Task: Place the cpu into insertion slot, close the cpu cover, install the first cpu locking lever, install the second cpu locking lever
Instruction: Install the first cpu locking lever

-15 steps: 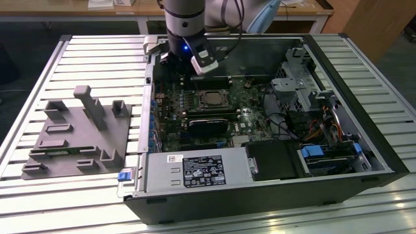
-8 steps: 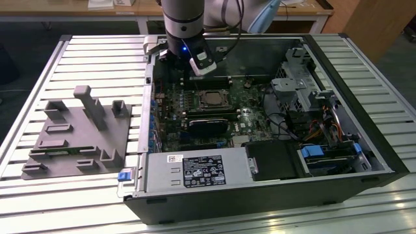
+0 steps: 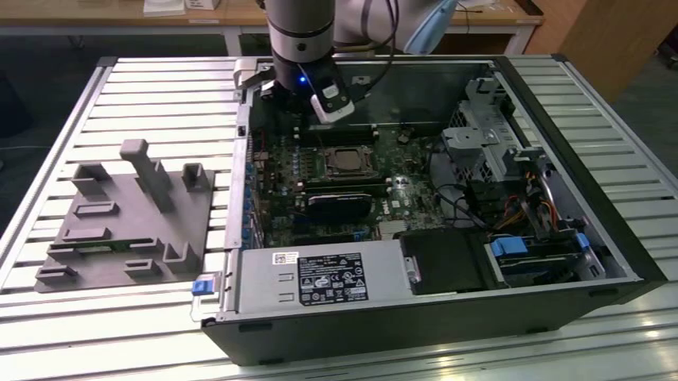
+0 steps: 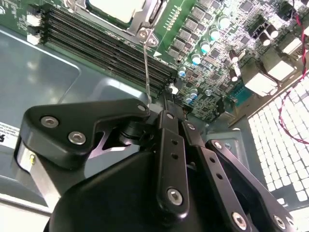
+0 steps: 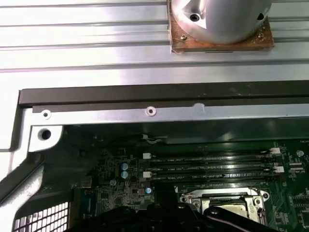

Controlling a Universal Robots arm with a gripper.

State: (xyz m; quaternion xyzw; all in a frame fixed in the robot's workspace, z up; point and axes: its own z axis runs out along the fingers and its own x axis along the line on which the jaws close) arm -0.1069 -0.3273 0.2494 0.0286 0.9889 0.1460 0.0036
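Pinches the cpu locking lever at its free end with jaws shut, apparently to steer it beside the cpu seated under the cpu cover.

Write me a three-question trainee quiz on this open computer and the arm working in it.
1. True or false: the cpu lies on the grey fixture.
2. In the exterior view, the grey fixture lies on which side of the computer case? A left; B right; C inside it.
3. Fill in: in the second wrist view, the thin lever reaches from the cpu cover corner to the ____.
Key: 1 false; 2 A; 3 gripper.
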